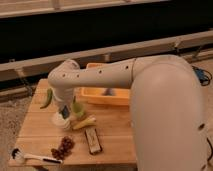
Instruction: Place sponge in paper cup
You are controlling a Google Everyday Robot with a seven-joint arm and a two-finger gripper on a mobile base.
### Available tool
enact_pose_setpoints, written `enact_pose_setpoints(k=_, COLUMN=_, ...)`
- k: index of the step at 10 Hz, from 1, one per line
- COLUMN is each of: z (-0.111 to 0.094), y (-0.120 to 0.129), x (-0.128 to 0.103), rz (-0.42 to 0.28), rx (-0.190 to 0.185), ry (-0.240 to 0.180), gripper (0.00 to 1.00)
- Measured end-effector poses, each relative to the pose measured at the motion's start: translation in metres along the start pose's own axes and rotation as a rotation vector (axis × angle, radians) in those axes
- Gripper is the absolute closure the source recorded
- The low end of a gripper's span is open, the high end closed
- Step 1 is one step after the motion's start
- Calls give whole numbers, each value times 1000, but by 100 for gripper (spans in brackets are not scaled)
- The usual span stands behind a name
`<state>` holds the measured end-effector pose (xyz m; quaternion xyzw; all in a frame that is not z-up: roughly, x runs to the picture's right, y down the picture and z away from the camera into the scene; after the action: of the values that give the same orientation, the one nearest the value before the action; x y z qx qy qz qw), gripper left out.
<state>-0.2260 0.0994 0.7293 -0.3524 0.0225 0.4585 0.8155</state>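
Note:
The white paper cup (60, 121) stands on the left part of the wooden table (37, 132). My gripper (64, 113) hangs straight down from the white arm, right over the cup's mouth and partly hiding it. A small blue-grey pad, the sponge (64, 110), shows between the fingers just above the cup's rim. The gripper is just starting to open. How deep the sponge reaches into the cup is hidden.
A small green cup (78, 107) stands right of the gripper. A yellow tray (100, 96) lies behind. A green pepper (46, 98), a pale yellow item (84, 123), a dark brown block (93, 141), dark grapes (62, 147) and a white-headed utensil (19, 156) lie around.

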Motion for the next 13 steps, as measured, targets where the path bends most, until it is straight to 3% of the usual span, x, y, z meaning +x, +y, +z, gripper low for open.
enact_pose_setpoints(k=7, z=14, y=2, x=-6, rz=8, rx=-31, ry=-60, gripper=22)
enact_pose_setpoints(k=13, z=10, y=0, x=-4, rz=35, rx=-44, ry=-90, gripper=20)
